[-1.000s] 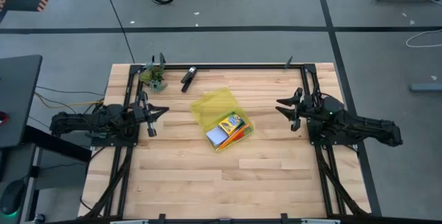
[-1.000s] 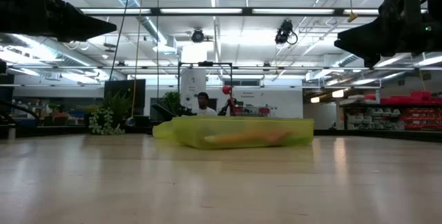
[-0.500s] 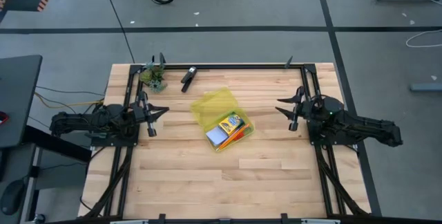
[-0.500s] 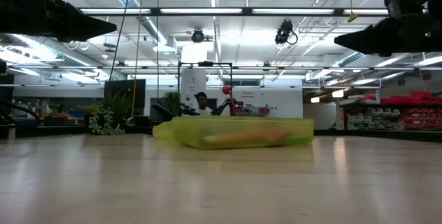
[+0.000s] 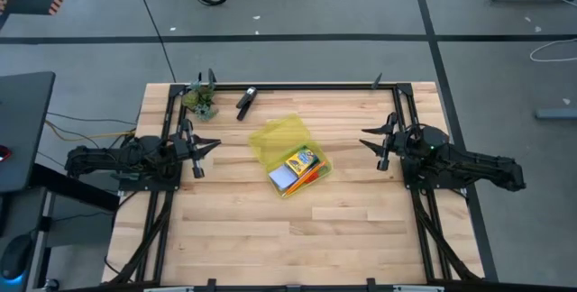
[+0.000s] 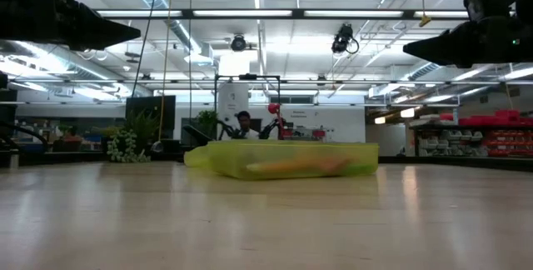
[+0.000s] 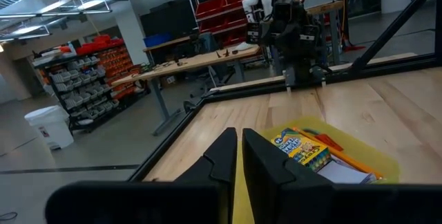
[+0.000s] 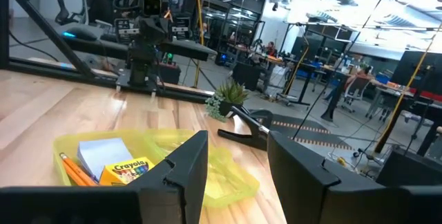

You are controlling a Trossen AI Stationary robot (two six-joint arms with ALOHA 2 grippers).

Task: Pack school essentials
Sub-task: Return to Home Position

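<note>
Right gripper [image 5: 371,141] (fingers parted) shifted slightly — crayon box [image 5: 302,160] unmoved.

High: straight down, whole table [image 5: 225,238] | Low: tabletop level, facing room | Wrists: close, facing inward, sharing crayon box [image 7: 302,148], yellow case [image 5: 270,139]

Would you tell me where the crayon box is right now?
In the high view, the crayon box lies inside the yellow case at the table's centre, beside the note pad.

Small plant [image 5: 200,101] at back-left corner; black object [image 5: 245,102], perhaps clip, just beside; yellow case [image 5: 275,136] central.
</note>
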